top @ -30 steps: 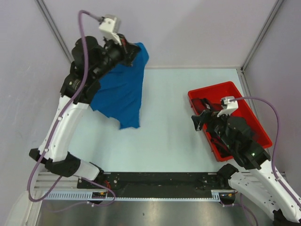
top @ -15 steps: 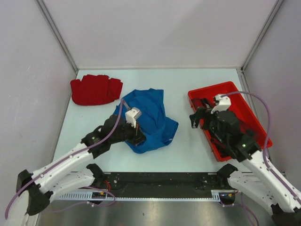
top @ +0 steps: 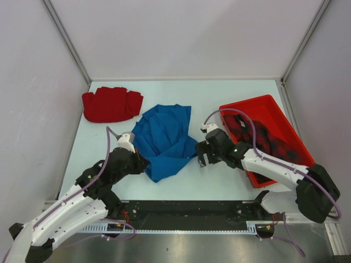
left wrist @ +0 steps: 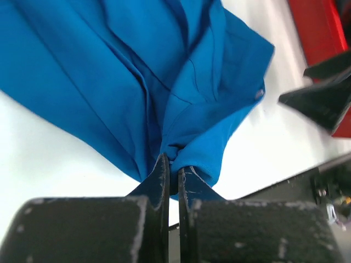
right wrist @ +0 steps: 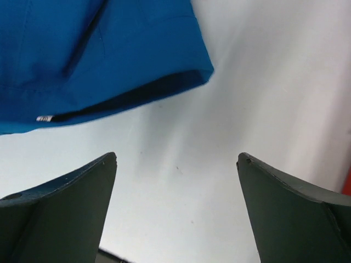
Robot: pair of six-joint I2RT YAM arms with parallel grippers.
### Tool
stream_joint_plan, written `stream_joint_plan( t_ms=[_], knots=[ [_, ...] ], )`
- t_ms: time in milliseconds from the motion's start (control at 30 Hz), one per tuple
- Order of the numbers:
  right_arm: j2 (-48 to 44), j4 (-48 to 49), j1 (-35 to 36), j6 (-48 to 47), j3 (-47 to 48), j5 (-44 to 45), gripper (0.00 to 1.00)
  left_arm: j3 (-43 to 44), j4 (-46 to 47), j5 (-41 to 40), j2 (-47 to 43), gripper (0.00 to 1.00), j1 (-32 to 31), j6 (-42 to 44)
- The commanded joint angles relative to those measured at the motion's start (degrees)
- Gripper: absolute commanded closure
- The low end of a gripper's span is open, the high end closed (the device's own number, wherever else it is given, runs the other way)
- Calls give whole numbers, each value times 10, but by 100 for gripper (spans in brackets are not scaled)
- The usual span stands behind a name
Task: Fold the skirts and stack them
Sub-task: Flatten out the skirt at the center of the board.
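Observation:
The blue skirt [top: 164, 139] lies crumpled in the middle of the table. My left gripper [top: 141, 162] is shut on its near left edge; the left wrist view shows the blue cloth [left wrist: 164, 82] pinched between the two fingers. My right gripper [top: 201, 158] is open and empty, low over bare table just right of the blue skirt's right edge [right wrist: 109, 60]. The red skirt [top: 111, 104] lies folded at the far left. The plaid skirt [top: 263, 137] lies in the red tray [top: 258, 103].
The red plastic tray stands along the right side of the table. White walls with metal posts close off the back and sides. The black rail with the arm bases [top: 186, 211] runs along the near edge.
My left gripper has pulled back toward the near left, still holding the blue skirt. My right arm has swung left out of the tray to the skirt's right edge, uncovering the plaid skirt.

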Motion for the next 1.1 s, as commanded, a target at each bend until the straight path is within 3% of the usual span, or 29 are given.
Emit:
stream_joint_plan(
  t_ms=[0, 133, 367, 733, 867, 1067],
  knots=[
    [63, 72, 51, -27, -2, 108, 5, 34, -40, -66, 6, 100, -1, -41],
    [91, 142, 53, 4, -10, 136, 8, 36, -48, -74, 11, 100, -1, -42],
    [113, 162, 50, 24, -25, 167, 12, 54, -86, -132, 2, 100, -1, -64],
    [18, 182, 33, 12, -55, 113, 11, 77, -80, -167, 6, 100, -1, -60],
    [50, 204, 31, 21, -58, 90, 13, 74, -73, -170, 5, 100, -1, -57],
    [108, 234, 51, 46, -61, 136, 14, 76, -75, -175, 4, 100, -2, -59]
  ],
)
